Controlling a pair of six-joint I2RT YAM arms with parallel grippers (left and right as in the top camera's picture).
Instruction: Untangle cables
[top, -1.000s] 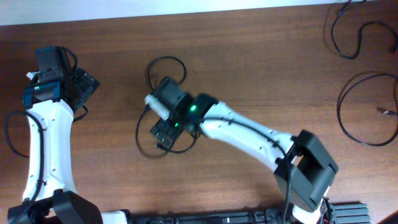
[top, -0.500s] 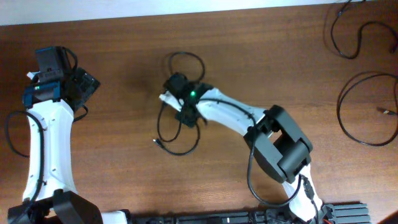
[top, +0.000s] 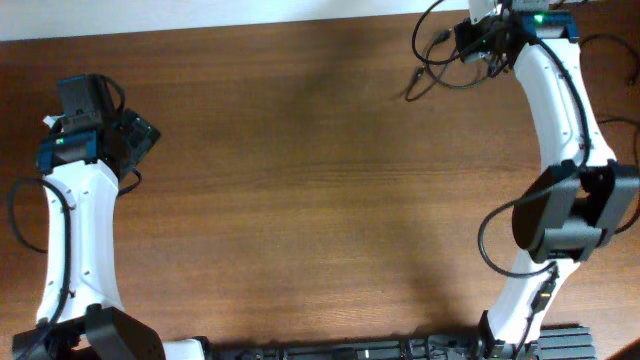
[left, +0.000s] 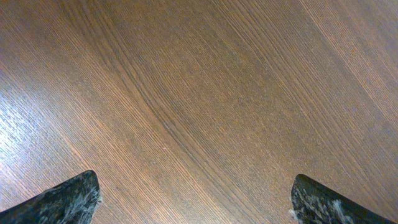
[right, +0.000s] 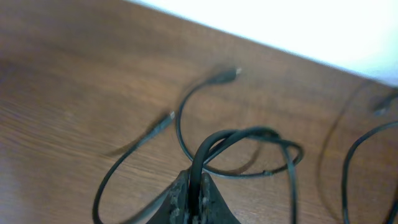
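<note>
Risking a tighter knot if pulled: cable (right: 249, 130) clamped in right end effector (right: 194, 186) at two o'clock, left end effector (left: 199, 200) apart.

No writing, label, brand or number can be read in any view. The table (left: 199, 93) shows only wood grain. A small whitish scrap (top: 47, 121) at nine o'clock overhead is too small to tell.

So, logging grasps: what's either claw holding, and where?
Right claw pinches the black cables at a looped mid-section, not the plug ends. Left claw holds nothing.
</note>
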